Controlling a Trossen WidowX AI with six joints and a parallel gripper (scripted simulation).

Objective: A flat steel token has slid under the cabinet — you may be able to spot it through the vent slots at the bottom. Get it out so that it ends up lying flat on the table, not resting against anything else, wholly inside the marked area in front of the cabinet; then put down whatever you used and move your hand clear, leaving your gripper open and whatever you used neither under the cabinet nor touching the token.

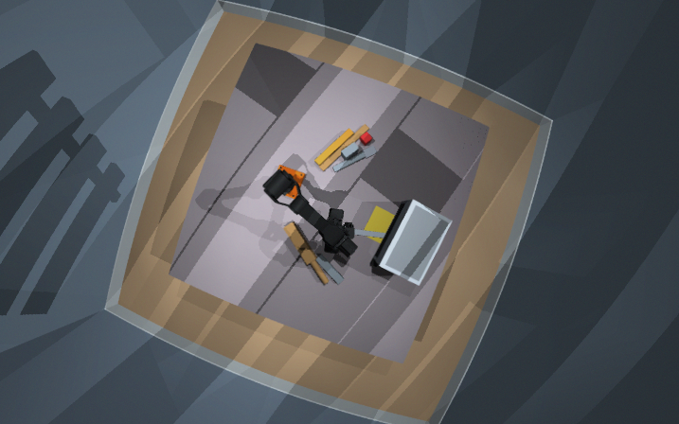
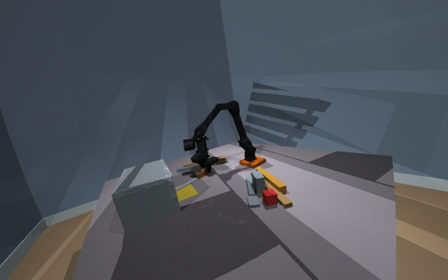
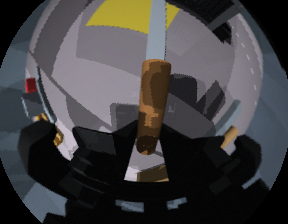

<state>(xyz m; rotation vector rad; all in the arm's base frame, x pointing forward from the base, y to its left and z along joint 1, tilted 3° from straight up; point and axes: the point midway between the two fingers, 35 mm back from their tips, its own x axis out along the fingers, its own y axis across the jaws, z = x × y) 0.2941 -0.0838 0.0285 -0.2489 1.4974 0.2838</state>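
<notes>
My gripper (image 1: 349, 230) (image 3: 148, 123) is shut on the brown handle of a tool (image 1: 369, 233) (image 2: 187, 184) (image 3: 155, 87) with a long, thin grey blade. The tool is low in front of the cabinet (image 1: 416, 242) (image 2: 147, 207). The blade crosses the yellow marked area (image 1: 379, 217) (image 2: 187, 192) (image 3: 112, 15) and reaches the cabinet's dark front; whether its far end is under the cabinet is hidden. The steel token is not visible in any view.
On one side of the arm lie a yellow bar (image 1: 333, 147) (image 2: 272, 180), a tan bar, a grey block (image 1: 349, 150) (image 2: 258, 180), a red cube (image 1: 366, 137) (image 2: 269, 197) and flat grey pieces. On the other side are brown wooden pieces (image 1: 296, 239) and a grey strip (image 1: 332, 271).
</notes>
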